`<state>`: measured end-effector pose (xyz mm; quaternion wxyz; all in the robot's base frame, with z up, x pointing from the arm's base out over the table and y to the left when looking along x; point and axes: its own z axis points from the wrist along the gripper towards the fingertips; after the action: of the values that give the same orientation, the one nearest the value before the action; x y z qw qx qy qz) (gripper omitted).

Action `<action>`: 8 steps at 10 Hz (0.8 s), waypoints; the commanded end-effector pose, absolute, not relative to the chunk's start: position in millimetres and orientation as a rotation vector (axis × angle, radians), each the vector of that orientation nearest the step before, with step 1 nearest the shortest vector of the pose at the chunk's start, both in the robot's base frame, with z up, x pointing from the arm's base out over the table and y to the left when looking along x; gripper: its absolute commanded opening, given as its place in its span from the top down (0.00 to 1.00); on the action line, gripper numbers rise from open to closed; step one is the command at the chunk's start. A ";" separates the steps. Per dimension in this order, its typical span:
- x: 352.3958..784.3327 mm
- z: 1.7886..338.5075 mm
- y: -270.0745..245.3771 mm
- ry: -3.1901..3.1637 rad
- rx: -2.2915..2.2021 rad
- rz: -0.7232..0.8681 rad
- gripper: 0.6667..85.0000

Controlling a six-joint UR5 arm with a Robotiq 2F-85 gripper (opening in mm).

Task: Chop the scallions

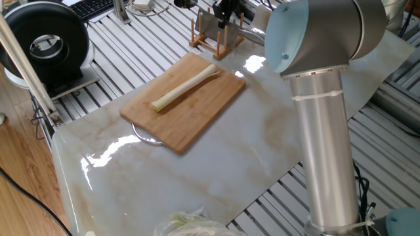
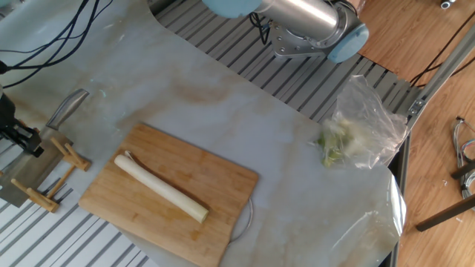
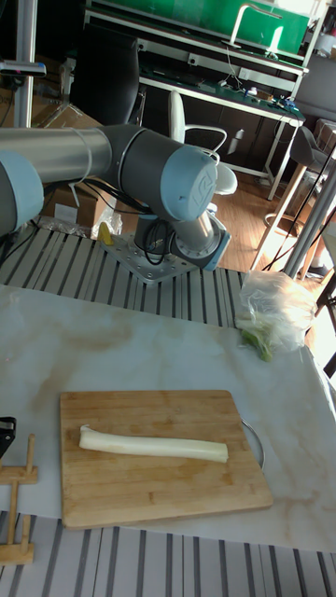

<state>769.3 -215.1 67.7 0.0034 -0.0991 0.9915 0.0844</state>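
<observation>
**Whole scallion waiting on the board, arm over at the knife rack**

Nearest in the tall fixed view, the wooden rack [image 3: 17, 504] stands at the table's [image 3: 112, 345] edge, and the gripper [image 2: 16, 133] is over it. Only its dark body shows, partly cut off by the frame, so I cannot tell whether the jaws are open or closed on anything. A flat metal blade [image 1: 209, 21] seems to sit in the rack.

Next comes the cutting board [image 3: 140, 466] with the scallions [image 3: 154, 446] on it: a single uncut stalk lying flat along the board, one end tapered, the other cut square and yellowish-green.

It looks light and fairly stiff, yet round, so it will likely roll under a blade unless the cut comes straight down. Its layered flesh should crush or split if pinched hard. Any steadying hold is best taken near the thicker, cut end, well away from the chopping line.

Farther back, a leafy bundle in clear plastic [image 3: 273, 322] lies near the arm's base [image 3: 173, 256].
</observation>
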 end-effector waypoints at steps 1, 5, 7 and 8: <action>767.0 66.3 -213.3 3.104 -0.299 0.299 0.67; 765.8 62.3 -211.3 3.103 -0.298 0.298 0.67; 766.5 60.9 -211.1 3.101 -0.295 0.293 0.67; 766.9 60.7 -211.2 3.100 -0.293 0.290 0.67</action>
<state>765.9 -213.2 60.6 0.0029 -0.0958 0.9914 0.0891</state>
